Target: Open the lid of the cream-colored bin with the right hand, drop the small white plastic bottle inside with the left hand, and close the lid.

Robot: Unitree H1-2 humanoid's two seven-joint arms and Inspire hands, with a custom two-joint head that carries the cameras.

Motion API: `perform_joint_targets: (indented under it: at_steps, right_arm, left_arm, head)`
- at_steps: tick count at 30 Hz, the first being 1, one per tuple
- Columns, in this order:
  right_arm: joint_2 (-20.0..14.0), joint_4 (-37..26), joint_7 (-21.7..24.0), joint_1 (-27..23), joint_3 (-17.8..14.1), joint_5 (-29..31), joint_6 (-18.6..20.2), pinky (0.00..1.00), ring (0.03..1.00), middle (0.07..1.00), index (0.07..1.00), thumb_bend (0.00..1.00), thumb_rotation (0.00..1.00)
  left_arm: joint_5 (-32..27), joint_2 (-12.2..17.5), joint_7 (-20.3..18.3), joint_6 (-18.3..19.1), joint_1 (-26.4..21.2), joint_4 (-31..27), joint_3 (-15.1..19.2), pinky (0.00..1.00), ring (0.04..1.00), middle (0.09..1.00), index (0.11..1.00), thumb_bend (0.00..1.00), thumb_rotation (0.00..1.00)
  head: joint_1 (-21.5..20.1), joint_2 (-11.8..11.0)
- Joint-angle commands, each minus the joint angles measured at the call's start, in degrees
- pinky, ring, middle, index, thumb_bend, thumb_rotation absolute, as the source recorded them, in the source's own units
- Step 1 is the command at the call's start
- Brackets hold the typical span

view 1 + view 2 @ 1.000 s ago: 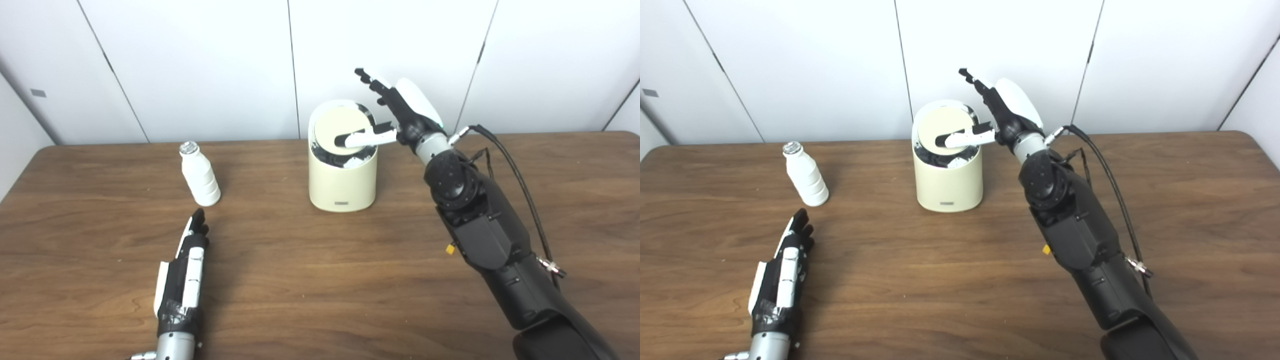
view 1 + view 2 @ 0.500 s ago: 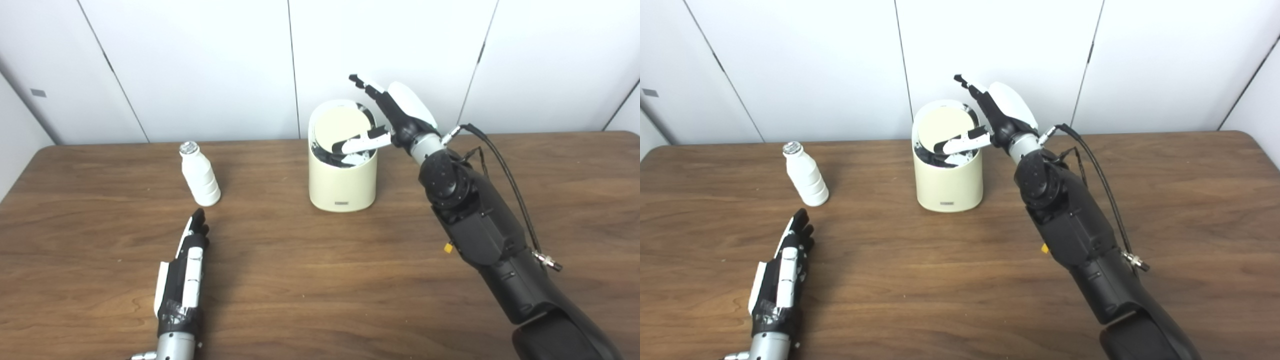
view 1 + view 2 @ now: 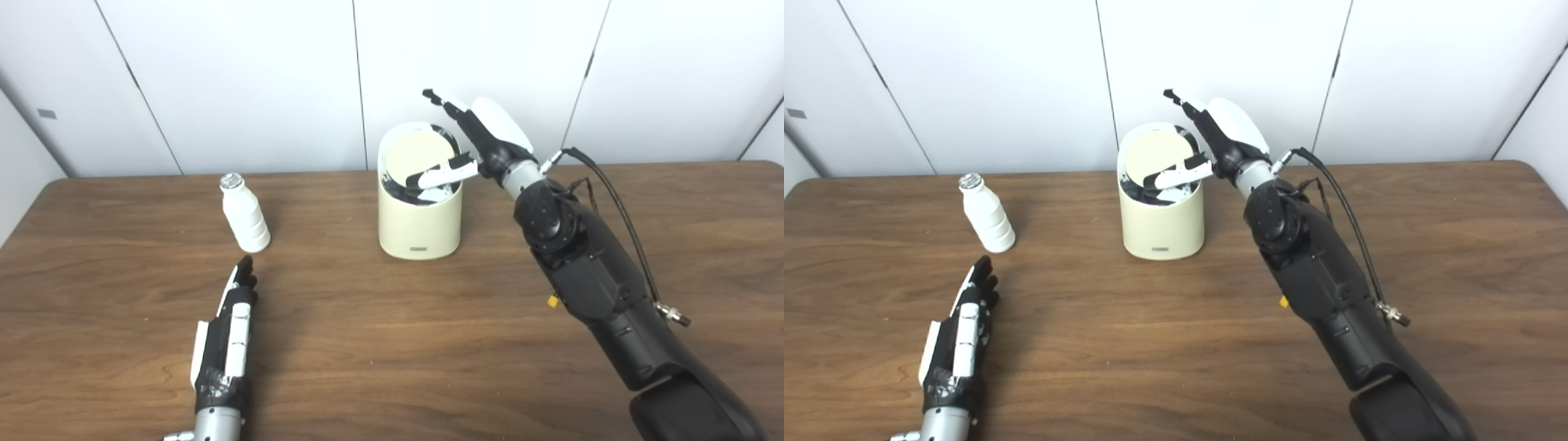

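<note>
A cream-coloured cylindrical plastic bin point(image 3: 419, 214) stands on the brown wood-grain tabletop point(image 3: 392, 343) near the middle of its far edge. Its round cream lid point(image 3: 421, 156) lies flat and closed on top, and the shiny ring around it mirrors the black and white hand.

The right hand point(image 3: 484, 138), black with a white back, is raised at the bin's right side — its fingers are spread and point up and to the left, clear of the lid, while the white thumb point(image 3: 440, 176) reaches across the bin's top and lies over the near edge of the closed lid. It grips nothing.

The small white ribbed plastic bottle point(image 3: 245, 215) with a silvery cap stands upright toward the far left of the tabletop, well apart from the bin.

The left hand point(image 3: 960, 324) is held above the tabletop near the front left edge, fingers straight and close together, pointing toward the bottle — its fingertips are near the bottle's base but not touching. It holds nothing.
</note>
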Motion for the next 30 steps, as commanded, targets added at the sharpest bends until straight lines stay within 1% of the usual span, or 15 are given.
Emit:
perform_joint_targets:
  at_steps: [1,6,11,21,27,29,30]
  right_arm:
    - [-1.16,-0.34,-1.12,-2.61,-0.14,-1.47,-1.37,0.95,0.928,0.923,0.919,0.89,0.32]
    - [-1.66,-0.29,-1.50,-2.31,0.03,-2.10,-2.49,0.94,0.923,0.919,0.917,0.90,0.32]
    - [-1.71,-0.28,-1.78,-1.93,-0.11,-2.36,-2.57,0.94,0.922,0.920,0.917,0.90,0.31]
    - [-1.89,0.39,-2.38,-1.75,0.37,-2.97,-3.88,0.94,0.921,0.916,0.916,0.92,0.29]
    - [-2.14,0.49,-2.24,-1.85,0.99,-3.48,-3.79,0.94,0.924,0.916,0.916,0.95,0.24]
    - [-1.75,0.40,-2.02,-1.74,0.40,-2.35,-3.46,0.95,0.926,0.916,0.916,0.95,0.23]
    - [-1.37,0.21,-1.79,-1.64,-0.18,-1.44,-2.89,0.95,0.926,0.917,0.916,0.94,0.25]
  left_arm:
    - [-0.02,-0.68,0.02,0.01,1.07,0.03,-0.76,1.00,0.993,0.999,0.983,0.55,0.92]
    - [0.36,-0.60,0.19,-0.21,1.04,0.16,-0.70,1.00,0.989,0.994,0.981,0.57,0.92]
    - [-0.08,-0.50,-0.05,-0.41,0.98,0.23,-0.62,1.00,0.993,1.000,0.983,0.57,0.92]
    - [0.24,-0.58,0.15,0.33,1.21,-0.62,-0.71,1.00,0.991,0.998,0.983,0.58,0.92]
    - [0.42,-0.57,0.22,0.39,1.11,-0.46,-0.73,1.00,0.990,0.997,0.982,0.58,0.93]
    - [0.54,-0.58,0.29,0.27,1.11,-0.38,-0.71,1.00,0.991,0.997,0.981,0.58,0.92]
    - [0.70,-0.53,0.31,0.04,1.09,-0.25,-0.73,1.00,0.990,0.995,0.979,0.58,0.92]
  head:
    - [-0.05,0.04]
    - [-0.09,0.15]
    - [-0.06,0.28]
    - [0.01,0.69]
    - [0.03,0.77]
    - [0.03,0.77]
    - [0.03,0.77]
